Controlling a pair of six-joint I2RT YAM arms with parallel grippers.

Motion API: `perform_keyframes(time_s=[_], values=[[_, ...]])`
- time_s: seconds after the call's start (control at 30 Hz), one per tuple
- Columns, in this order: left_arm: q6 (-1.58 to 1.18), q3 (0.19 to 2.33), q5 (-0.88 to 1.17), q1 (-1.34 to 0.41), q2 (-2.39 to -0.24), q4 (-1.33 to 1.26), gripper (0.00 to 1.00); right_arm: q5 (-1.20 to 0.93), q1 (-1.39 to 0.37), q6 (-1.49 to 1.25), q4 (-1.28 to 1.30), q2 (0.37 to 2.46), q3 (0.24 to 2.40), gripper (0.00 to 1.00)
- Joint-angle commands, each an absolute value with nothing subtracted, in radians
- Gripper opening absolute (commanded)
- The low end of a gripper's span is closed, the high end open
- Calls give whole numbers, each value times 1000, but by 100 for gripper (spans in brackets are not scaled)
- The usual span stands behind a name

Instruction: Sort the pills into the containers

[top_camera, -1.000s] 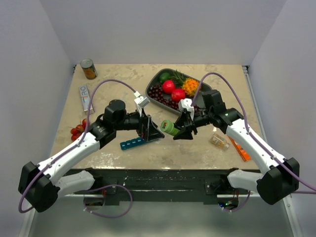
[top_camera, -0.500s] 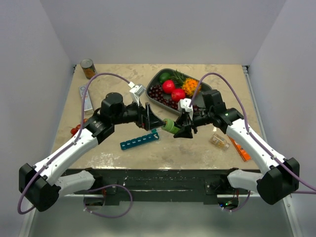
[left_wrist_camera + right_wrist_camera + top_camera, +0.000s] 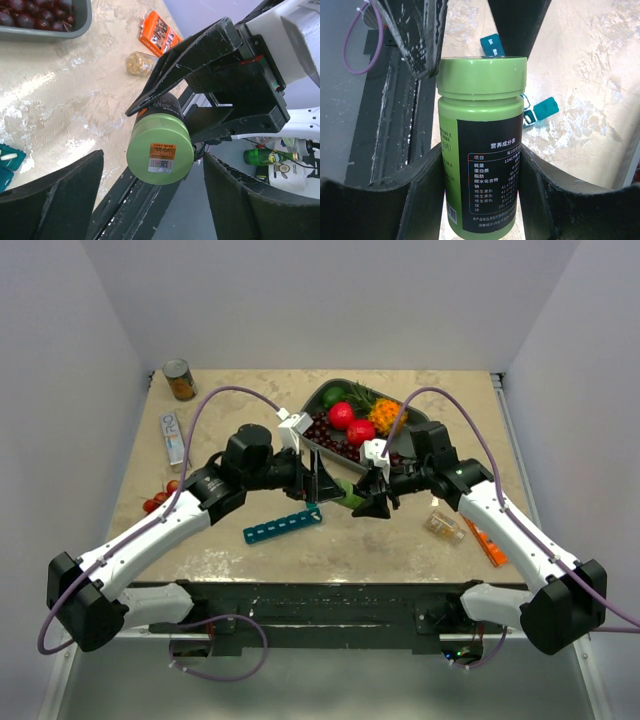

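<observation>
Left gripper [image 3: 318, 478]: jaws spread, one finger on each side of the cap [image 3: 160, 152], at 9 and 3 o'clock of it in the left wrist view. A gap shows on both sides, so there is no contact yet.

Organizer [image 3: 283, 527]: lies flat on the table, at 7 o'clock of the bottle in the overhead view, apart from both grippers. Judged light thin plastic. It will likely slide if pushed from the side, so press down on it, not across.

Bottle [image 3: 345, 495]: green, held in the air on its side, cap toward the left arm. It hangs between the two grippers, above the table, with the tray [image 3: 318, 400] at 12 o'clock. Judged rigid plastic and of moderate weight. How full it is cannot be told. The label [image 3: 487, 185] is glossy and looks slippery. The cap wall is smooth, short and round. Recommended hold: pinch the cap across its side wall, fingers square to it, because a skewed grip is likely to slip when twisted.

Right gripper [image 3: 368, 498]: jaws pressed on the bottle body, at 9 and 3 o'clock of it in the right wrist view, below the cap. This hold leaves the whole cap free.
</observation>
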State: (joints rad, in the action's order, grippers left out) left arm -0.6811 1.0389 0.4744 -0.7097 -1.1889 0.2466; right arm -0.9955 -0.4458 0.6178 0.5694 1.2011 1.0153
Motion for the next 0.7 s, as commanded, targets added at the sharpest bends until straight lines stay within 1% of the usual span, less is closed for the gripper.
perform_keyframes(time_s=[0.0, 0.03, 0.13, 0.17, 0.23, 0.3, 0.33, 0.4, 0.43, 0.53, 0.67], values=[[-696, 1094, 477, -724, -1198, 245, 79, -1002, -449, 623, 529, 1172, 1048, 0], [-695, 1094, 477, -724, -1201, 245, 78, -1002, -449, 623, 528, 1172, 1048, 0], [-687, 1094, 486, -727, -1207, 250, 66, -1002, -448, 621, 526, 1172, 1046, 0], [-684, 1092, 492, -727, -1210, 250, 59, -1002, -449, 618, 525, 1172, 1046, 0], [-672, 1091, 517, -729, -1215, 250, 50, -1006, -449, 615, 523, 1173, 1046, 0], [-657, 1086, 532, -729, -1223, 250, 44, -1009, -449, 612, 525, 1175, 1046, 0], [-649, 1083, 554, -729, -1226, 250, 39, -1015, -448, 609, 523, 1175, 1046, 0], [-625, 1072, 587, -729, -1233, 238, 35, -1025, -449, 604, 522, 1177, 1046, 0], [-611, 1068, 601, -729, -1233, 235, 31, -1031, -448, 597, 517, 1177, 1045, 0], [-531, 1048, 653, -727, -1235, 210, 23, -1066, -449, 565, 500, 1180, 1042, 0], [-350, 1016, 744, -727, -1223, 163, 18, -1161, -449, 509, 468, 1190, 1039, 0]])
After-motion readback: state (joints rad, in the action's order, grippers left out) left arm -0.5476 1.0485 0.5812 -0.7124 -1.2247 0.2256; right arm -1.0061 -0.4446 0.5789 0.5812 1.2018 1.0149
